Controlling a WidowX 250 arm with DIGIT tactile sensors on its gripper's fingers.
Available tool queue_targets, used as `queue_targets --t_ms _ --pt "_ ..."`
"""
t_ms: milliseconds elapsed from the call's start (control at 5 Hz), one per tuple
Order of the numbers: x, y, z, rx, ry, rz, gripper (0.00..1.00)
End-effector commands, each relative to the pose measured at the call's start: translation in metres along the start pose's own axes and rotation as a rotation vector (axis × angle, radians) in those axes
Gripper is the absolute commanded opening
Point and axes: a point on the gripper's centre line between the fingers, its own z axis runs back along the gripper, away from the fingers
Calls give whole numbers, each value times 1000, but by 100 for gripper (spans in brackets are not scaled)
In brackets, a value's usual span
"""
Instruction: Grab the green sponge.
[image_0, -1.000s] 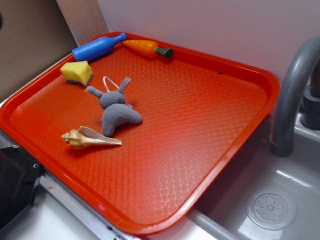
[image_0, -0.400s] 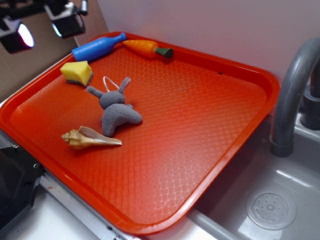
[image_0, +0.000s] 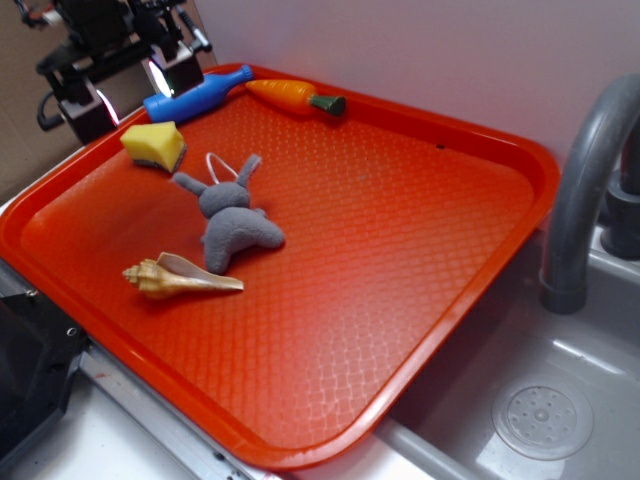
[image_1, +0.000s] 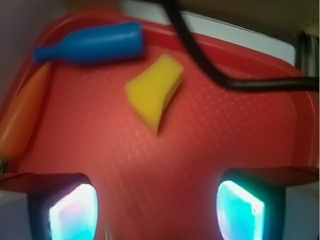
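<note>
A large orange-red plastic tray (image_0: 420, 250) with a waffle-textured floor and a raised rim fills most of the exterior view, set beside a grey sink basin (image_0: 560, 400) at the right, where a curved grey faucet pipe (image_0: 585, 180) rises. The robot's black gripper (image_0: 135, 70) hangs over the far left corner of the tray, above the rim and clear of everything on it; in the wrist view its two fingers (image_1: 62, 207) stand wide apart at the lower corners with bare tray floor between them, holding nothing. A black cable (image_1: 210, 65) crosses the upper part of that view. A grey plush bunny (image_0: 230, 215) lies on the left half of the tray, its ears pointing to the far side. A blue plastic bottle (image_0: 195, 95) lies on its side along the far left rim, with an orange toy carrot (image_0: 290, 95) with a dark green top just to its right. A tan spiral seashell (image_0: 180, 277) lies near the bunny, on its near side. The green sponge (image_0: 155, 145), a small yellow foam wedge with a thin dark layer on its underside, sits on the tray floor near the left rim, between the bottle and the bunny, touching neither.
</note>
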Motion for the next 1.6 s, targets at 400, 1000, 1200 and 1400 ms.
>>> queue_targets --t_ms 400,1000,1200,1400 --pt "58 -11 -34 63 -223 342 100" --pt "43 -6 -63 129 -286 259 100" --pt "41 -9 -60 106 -288 244 0" --pt "43 -11 -59 94 -298 228 0"
